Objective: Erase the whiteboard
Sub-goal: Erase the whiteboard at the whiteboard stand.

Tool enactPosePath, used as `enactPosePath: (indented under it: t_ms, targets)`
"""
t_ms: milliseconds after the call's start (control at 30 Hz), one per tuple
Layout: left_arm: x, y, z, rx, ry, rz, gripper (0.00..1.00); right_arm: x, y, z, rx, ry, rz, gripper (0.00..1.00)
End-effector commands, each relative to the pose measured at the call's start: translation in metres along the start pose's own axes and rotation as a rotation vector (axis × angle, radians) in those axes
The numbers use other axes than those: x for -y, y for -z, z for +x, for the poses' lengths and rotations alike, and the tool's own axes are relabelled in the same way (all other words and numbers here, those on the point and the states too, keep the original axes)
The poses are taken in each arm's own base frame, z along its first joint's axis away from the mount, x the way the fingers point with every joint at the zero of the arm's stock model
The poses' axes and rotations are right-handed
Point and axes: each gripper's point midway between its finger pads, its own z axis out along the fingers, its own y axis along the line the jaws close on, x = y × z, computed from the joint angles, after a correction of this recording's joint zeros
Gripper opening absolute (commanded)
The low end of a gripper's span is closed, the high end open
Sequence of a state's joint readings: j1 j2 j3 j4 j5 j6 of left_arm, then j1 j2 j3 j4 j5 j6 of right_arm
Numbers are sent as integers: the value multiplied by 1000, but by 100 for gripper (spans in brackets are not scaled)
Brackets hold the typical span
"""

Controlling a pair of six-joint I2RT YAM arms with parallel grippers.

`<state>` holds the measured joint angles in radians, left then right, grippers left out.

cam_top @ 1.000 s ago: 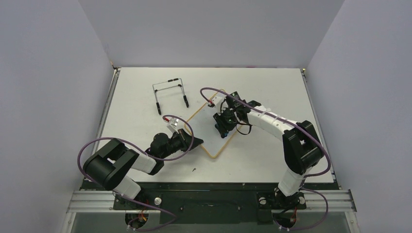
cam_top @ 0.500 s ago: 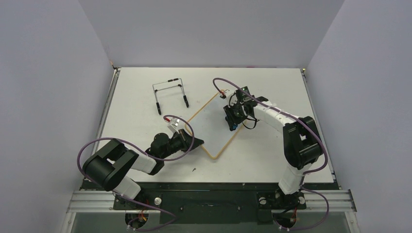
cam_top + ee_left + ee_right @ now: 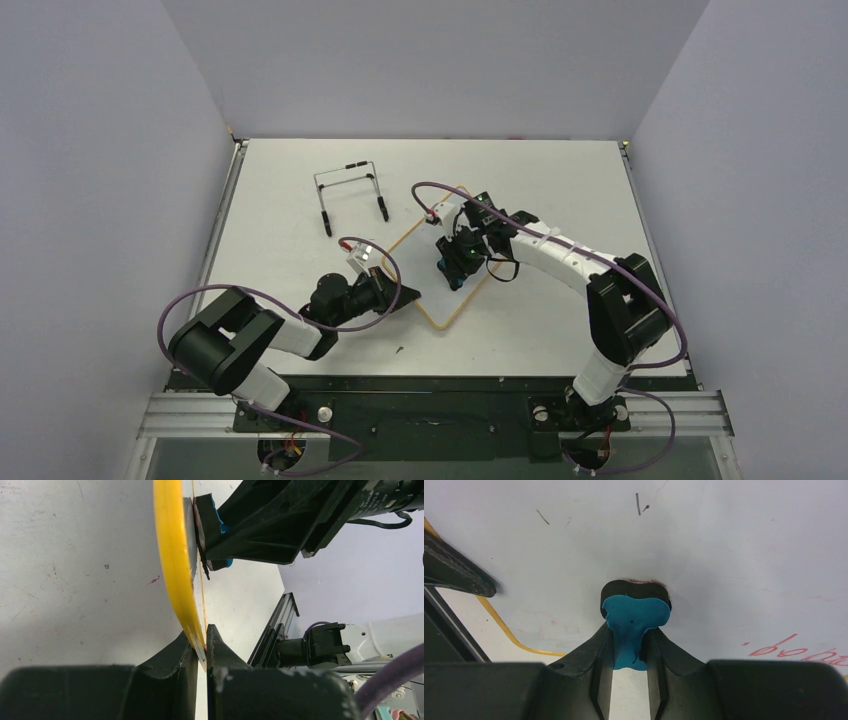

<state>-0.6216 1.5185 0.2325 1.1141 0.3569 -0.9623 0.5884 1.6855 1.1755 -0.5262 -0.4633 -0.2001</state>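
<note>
White table (image 3: 560,170), walled in grey on 3 sides. Around its middle, the whiteboard (image 3: 428,272), white with a thin yellow frame, turned so that 1 corner aims at the table's near edge. Toward the far-left corner of the table, well apart from the board, a silver wire easel stand (image 3: 350,190), upright. At the board's near-left edge, the left gripper (image 3: 396,296), clamped on the frame; in the left wrist view, both fingers pinched against the yellow rim with no gap. Over the board's middle, the right gripper (image 3: 455,266), closed on a small blue eraser (image 3: 634,615), its dark felt face pressed to the white surface. Around that spot, faint pinkish smears. At the bottom right of the right wrist view, a line of red handwriting (image 3: 789,647), unwiped.
</note>
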Motion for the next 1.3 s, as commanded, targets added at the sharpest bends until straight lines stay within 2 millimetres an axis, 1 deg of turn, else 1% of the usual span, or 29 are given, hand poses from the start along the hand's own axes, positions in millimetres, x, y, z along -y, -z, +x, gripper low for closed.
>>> enactPosePath:
  t_ms: [0, 33, 67, 133, 200, 267, 300, 333, 367, 400, 433, 467, 500, 533, 567, 633, 700, 733, 767, 800, 900, 933, 967, 1000, 1033, 1067, 1133, 1200, 1267]
  targets:
    - [75, -3, -15, 5, -126, 280, 0, 37, 11, -35, 123, -69, 74, 0]
    - [75, -3, -15, 4, -125, 281, 0, 50, 13, -36, 125, -87, 120, 0]
    - [75, -3, -15, 3, -124, 280, 0, 65, 12, -30, 112, -118, 150, 0]
    - [76, -3, -15, 2, -125, 281, 0, 86, 13, -19, 91, -145, 209, 0]
    - [76, -2, -15, -1, -129, 280, 0, 97, 12, -7, 60, -155, 248, 0]
    - [76, -2, -15, -3, -132, 279, 0, 100, 13, 5, 29, -152, 253, 0]
    - [76, -2, -14, -4, -135, 280, 0, 95, 12, 13, 3, -151, 234, 0]
    - [77, -1, -15, -4, -136, 280, 0, 92, 12, 15, -9, -130, 218, 0]
    - [77, -1, -14, -6, -138, 279, 0, 81, 10, 24, -34, -128, 166, 0]
    - [77, -1, -14, -6, -139, 279, 0, 72, 11, 28, -51, -100, 133, 0]
    - [76, -2, -14, -9, -142, 278, 0, 56, 10, 28, -52, -58, 86, 0]
    - [76, -2, -14, -10, -143, 280, 0, 44, 8, 35, -66, -42, 43, 0]
    - [75, -3, -13, -12, -142, 278, 0, 29, 9, 31, -59, 14, 18, 0]
    - [75, -3, -13, -13, -142, 279, 0, 20, 9, 31, -58, 35, -4, 0]
    - [76, -3, -13, -14, -142, 282, 0, 7, 10, 24, -47, 75, -19, 0]
    - [76, -3, -13, -13, -138, 285, 0, -3, 14, 10, -12, 107, -32, 0]
    - [77, -2, -13, -9, -137, 286, 0, -3, 20, -6, 39, 113, -20, 0]
    - [77, -1, -13, -7, -136, 286, 0, 3, 23, -14, 69, 111, -3, 0]
    - [78, 0, -14, -4, -137, 286, 0, 5, 28, -19, 91, 107, 8, 0]
    - [76, 0, -14, -3, -136, 280, 0, 13, 32, -23, 114, 98, 27, 0]
    - [76, 1, -14, 2, -138, 277, 0, 28, 52, -31, 183, 74, 61, 0]
    - [76, 1, -15, 5, -141, 275, 0, 32, 61, -30, 208, 58, 67, 0]
    - [75, 0, -15, 8, -141, 271, 0, 33, 66, -31, 231, 58, 64, 0]
    - [75, 0, -15, 9, -142, 270, 0, 38, 73, -28, 246, 48, 77, 0]
    - [74, 0, -15, 9, -142, 268, 0, 37, 73, -23, 252, 44, 73, 0]
    - [74, -1, -16, 11, -142, 267, 0, 40, 79, -23, 267, 45, 82, 0]
    - [74, 0, -18, 23, -142, 262, 0, 39, 78, -16, 266, 50, 76, 0]
    - [73, 0, -21, 44, -144, 251, 0, 39, 71, -6, 244, 50, 72, 0]
    - [71, 1, -24, 60, -150, 232, 0, 43, 64, 4, 230, 26, 79, 0]
